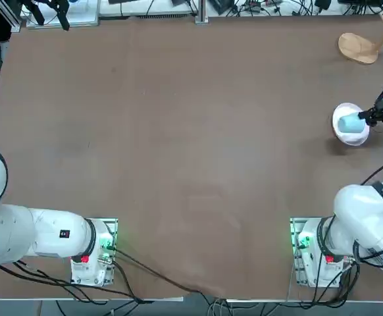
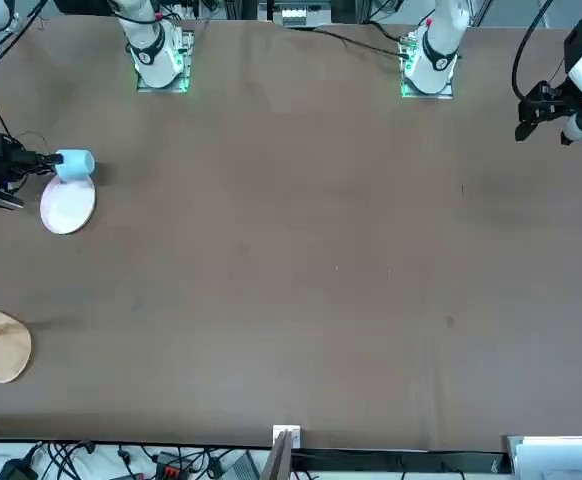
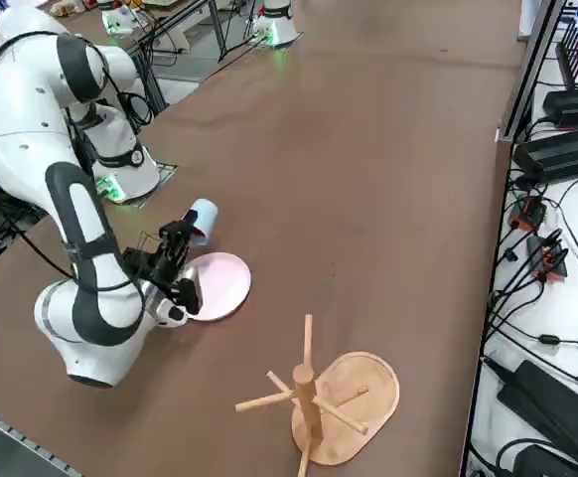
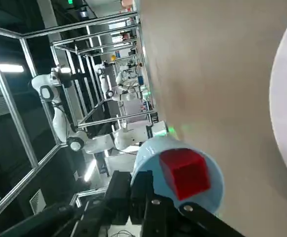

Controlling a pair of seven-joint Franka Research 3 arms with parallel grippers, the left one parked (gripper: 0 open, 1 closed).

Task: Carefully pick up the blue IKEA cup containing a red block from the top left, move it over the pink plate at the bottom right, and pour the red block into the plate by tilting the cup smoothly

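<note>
Right gripper (image 2: 49, 160) clamping tilted blue cup (image 2: 75, 164), wooden stand (image 3: 314, 397) nearby

No text, label, brand name, number or sign can be read in any of the views. The small dark mark on the parked arm's white shell (image 1: 64, 234), at the lower left of the top view, is too small to make out.

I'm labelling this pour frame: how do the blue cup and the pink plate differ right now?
The blue IKEA cup is held tipped on its side by the right gripper; the pink plate lies flat on the table. The cup is narrower than the plate. The cup holds the red block; the plate holds nothing.
</note>
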